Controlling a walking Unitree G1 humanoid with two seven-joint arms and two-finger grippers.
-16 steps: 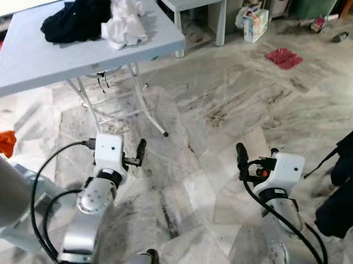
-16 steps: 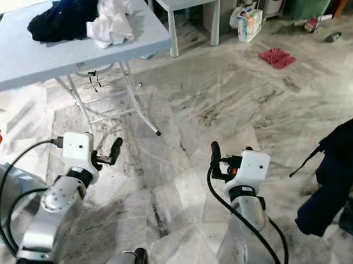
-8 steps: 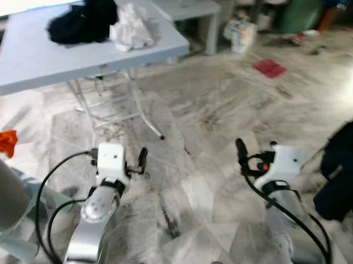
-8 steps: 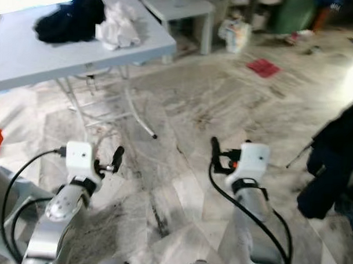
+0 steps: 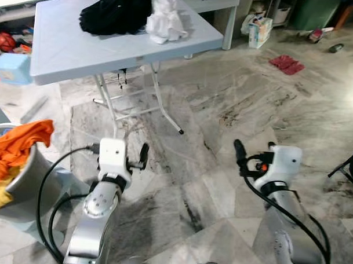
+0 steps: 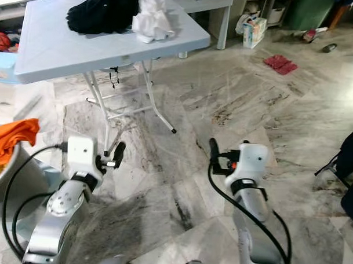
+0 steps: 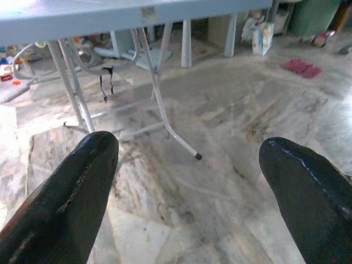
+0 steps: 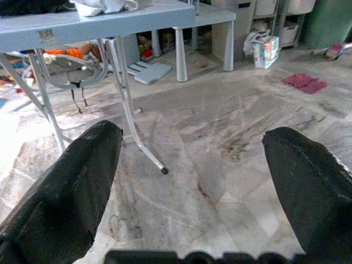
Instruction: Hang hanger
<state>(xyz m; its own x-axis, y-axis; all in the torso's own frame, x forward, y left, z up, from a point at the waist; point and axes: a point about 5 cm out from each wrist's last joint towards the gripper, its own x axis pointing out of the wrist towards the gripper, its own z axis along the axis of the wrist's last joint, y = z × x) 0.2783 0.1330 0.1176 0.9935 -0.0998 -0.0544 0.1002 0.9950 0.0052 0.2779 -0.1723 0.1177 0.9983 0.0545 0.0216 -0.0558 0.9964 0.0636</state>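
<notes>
While both claws ride empty, the robot faces the folding table (image 5: 63,53).
Left claw (image 7: 187,181) and right claw (image 8: 192,181) gape wide; no hanger identifiable; garments (image 5: 117,11) lie at 11 o'clock, so approach squarely before reaching.

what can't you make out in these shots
- Hanger: none can be picked out; nothing is held between the open fingers of the left gripper or the right gripper.
- Dark garment: cut off by the right edge of both eye views.
- Basket with orange cloth: cut by the left edge.
- Under the black clothes and white cloth on the table: hidden.
</notes>
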